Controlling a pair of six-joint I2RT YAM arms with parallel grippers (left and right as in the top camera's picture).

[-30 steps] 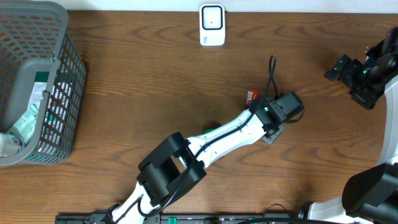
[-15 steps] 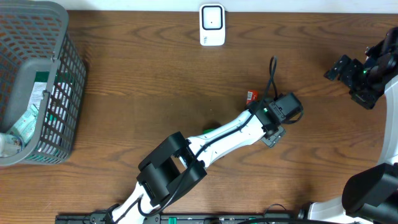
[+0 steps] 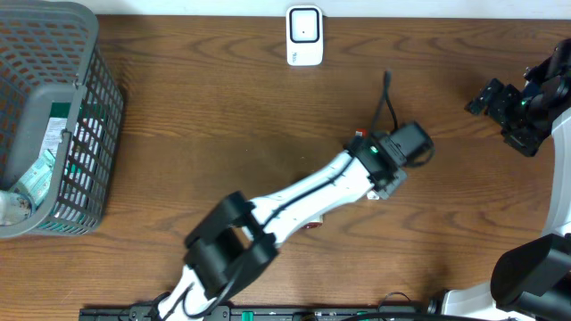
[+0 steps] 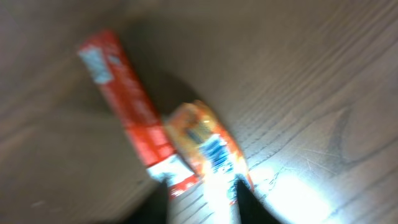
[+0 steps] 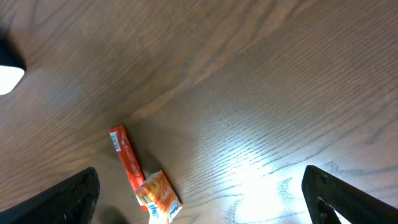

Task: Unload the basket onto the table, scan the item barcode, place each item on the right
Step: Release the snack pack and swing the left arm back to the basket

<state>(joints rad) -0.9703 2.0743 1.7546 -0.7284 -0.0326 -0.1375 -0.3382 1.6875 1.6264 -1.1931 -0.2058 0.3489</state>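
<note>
Two packets lie together right of the table's middle: a long red one [image 4: 124,102] and a small orange one [image 4: 208,146] with blue print. The left wrist view is blurred. In it my left gripper [image 4: 202,199] is closing above the orange packet's near end, a dark finger on each side. In the overhead view the left wrist [image 3: 393,153] covers the packets; only a red tip [image 3: 359,135] and a white end show. The right wrist view shows both the red packet [image 5: 127,158] and the orange packet [image 5: 158,196]. My right gripper [image 5: 202,205] hangs wide open and holds nothing. A white scanner [image 3: 304,36] stands at the far edge.
A grey mesh basket [image 3: 85,89] with several packaged goods stands at the left edge. The right arm [image 3: 526,111] is raised at the right edge. A black cable [image 3: 389,98] loops up from the left wrist.
The left jaws closed a little. The left wrist shifted slightly toward the far side and its elbow swung left. The right arm has not moved.
</note>
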